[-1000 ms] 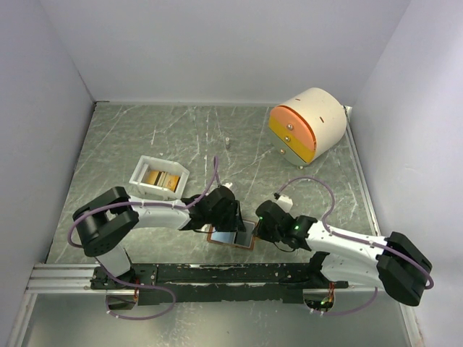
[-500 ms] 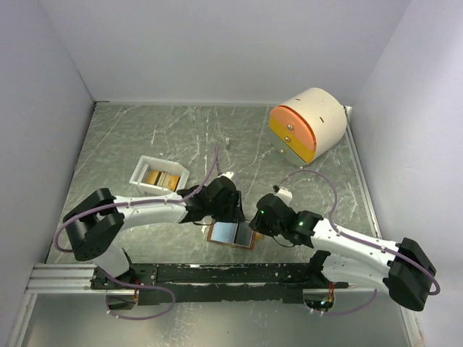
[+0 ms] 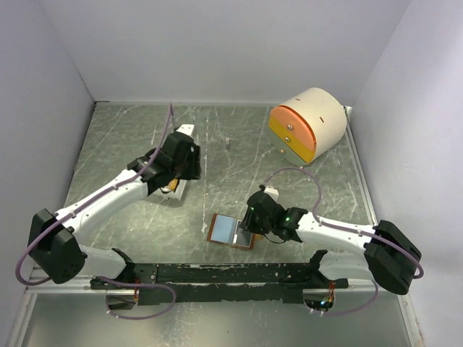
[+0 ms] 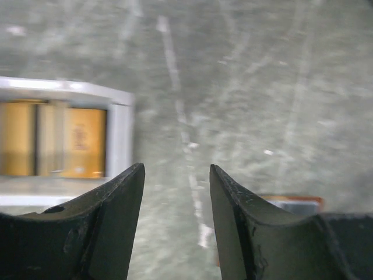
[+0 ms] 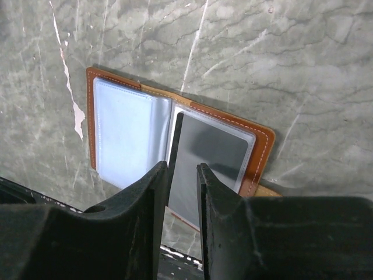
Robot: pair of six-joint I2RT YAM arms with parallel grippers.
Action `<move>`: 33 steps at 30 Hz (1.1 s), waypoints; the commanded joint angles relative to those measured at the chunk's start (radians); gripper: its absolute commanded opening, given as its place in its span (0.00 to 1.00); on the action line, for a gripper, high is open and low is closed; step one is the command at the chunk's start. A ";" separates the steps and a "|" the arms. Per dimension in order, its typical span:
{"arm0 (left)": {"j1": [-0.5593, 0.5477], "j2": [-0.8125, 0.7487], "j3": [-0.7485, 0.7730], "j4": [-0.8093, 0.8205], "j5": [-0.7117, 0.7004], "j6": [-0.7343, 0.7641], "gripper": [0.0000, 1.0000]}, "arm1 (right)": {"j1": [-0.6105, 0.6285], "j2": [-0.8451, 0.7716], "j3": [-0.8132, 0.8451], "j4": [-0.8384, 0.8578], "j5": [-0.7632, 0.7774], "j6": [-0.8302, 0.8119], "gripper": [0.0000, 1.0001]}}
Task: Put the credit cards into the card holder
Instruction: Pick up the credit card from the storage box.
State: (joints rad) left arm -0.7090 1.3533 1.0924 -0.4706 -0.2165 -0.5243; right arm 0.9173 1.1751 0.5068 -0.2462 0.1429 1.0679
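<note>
The card holder point(image 3: 226, 230) lies open on the table, rust-brown with pale blue-grey pockets point(image 5: 125, 134). A dark grey credit card point(image 5: 213, 154) sits in its right pocket. A thin dark stripe lies flat along the card's edge beside the fold and runs in between the jaws. My right gripper point(image 5: 182, 166) hovers over that fold point(image 3: 247, 220), its jaws apart and wider than the stripe. My left gripper point(image 3: 173, 177) is open and empty point(image 4: 176, 167) next to the white tray point(image 4: 119, 140), which holds gold-yellow credit cards point(image 4: 81, 143).
A big cream-and-orange round drawer unit point(image 3: 307, 123) stands at the back right. A small pale object point(image 3: 226, 142) sits on the table at mid back. A black rail point(image 3: 217, 275) runs along the near edge. A corner of the card holder point(image 4: 291, 202) shows in the left wrist view.
My left arm has swung away from the card holder, back and left to the white tray. The right gripper has shifted a little left over the holder.
</note>
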 commanded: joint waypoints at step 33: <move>0.391 0.310 0.039 -0.045 -0.290 0.583 0.49 | -0.003 0.089 0.006 0.106 -0.041 -0.082 0.27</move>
State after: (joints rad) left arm -0.3195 1.6554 1.1118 -0.5434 -0.5476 0.0490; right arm 0.9173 1.2640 0.5102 -0.1558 0.0933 0.9886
